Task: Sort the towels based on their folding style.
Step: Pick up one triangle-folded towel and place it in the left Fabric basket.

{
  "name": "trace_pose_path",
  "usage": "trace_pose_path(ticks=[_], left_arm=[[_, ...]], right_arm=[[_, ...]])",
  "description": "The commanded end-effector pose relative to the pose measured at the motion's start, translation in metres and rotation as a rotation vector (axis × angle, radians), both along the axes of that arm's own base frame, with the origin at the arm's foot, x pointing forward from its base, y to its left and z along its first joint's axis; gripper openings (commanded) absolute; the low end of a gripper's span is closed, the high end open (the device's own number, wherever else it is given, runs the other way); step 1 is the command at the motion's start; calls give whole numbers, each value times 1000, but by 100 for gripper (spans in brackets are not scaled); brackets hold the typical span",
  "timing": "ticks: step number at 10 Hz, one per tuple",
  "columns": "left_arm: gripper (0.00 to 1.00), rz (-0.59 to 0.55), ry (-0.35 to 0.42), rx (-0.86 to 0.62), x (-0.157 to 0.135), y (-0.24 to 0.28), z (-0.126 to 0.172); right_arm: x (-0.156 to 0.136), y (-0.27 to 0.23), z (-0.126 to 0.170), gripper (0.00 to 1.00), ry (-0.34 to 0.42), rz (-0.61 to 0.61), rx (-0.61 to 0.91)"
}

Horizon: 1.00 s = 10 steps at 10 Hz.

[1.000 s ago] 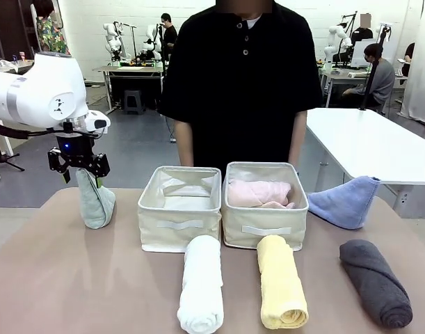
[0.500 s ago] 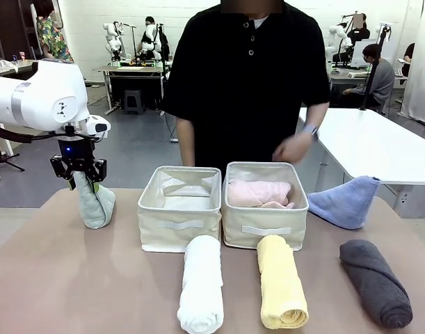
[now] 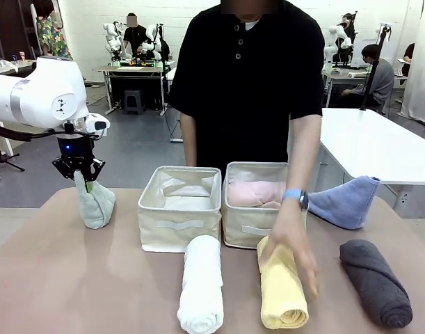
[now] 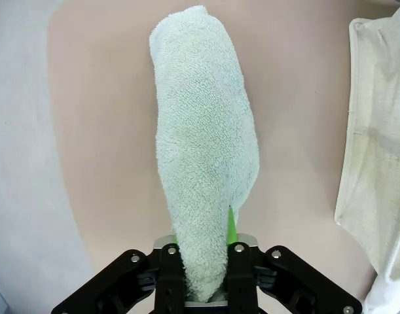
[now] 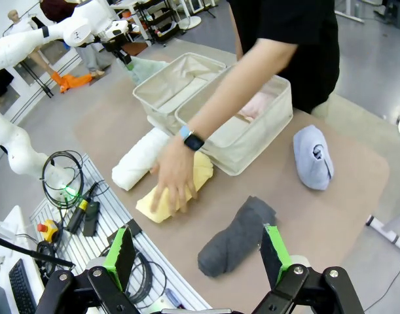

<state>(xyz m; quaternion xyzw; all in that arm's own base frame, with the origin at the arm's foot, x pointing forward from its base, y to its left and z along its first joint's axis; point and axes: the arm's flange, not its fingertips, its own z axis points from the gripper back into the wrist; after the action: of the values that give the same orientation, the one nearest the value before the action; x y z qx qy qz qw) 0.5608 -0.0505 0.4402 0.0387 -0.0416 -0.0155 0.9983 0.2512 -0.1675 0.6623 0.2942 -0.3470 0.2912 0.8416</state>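
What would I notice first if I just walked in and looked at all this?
First, the robot's left end effector at the left end of the table, pinching the top of an upright pale green towel. Next, the person's hand pressing down on the yellow rolled towel, just in front of the right bin, where a pink towel already lies.
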Motion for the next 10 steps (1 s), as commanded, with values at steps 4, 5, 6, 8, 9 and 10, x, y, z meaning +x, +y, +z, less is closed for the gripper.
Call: trace_pose_path(ticks=[4, 5, 6, 8, 9, 10], left_arm=[[0, -219, 25, 30, -25, -2, 41], [0, -387, 9, 161, -64, 7, 82], [0, -466, -46, 195, -111, 18, 133], [0, -513, -63, 213, -168, 36, 182], [0, -529, -79, 181, -182, 45, 196], [0, -531, -86, 121, -190, 54, 206]], right_arm=[[1, 1, 1, 100, -17, 16, 17], [1, 1, 1, 100, -17, 16, 17], [1, 1, 1, 100, -17, 16, 17], [1, 1, 1, 100, -17, 16, 17], [1, 1, 1, 100, -17, 16, 17], [1, 1, 1, 100, -17, 16, 17]])
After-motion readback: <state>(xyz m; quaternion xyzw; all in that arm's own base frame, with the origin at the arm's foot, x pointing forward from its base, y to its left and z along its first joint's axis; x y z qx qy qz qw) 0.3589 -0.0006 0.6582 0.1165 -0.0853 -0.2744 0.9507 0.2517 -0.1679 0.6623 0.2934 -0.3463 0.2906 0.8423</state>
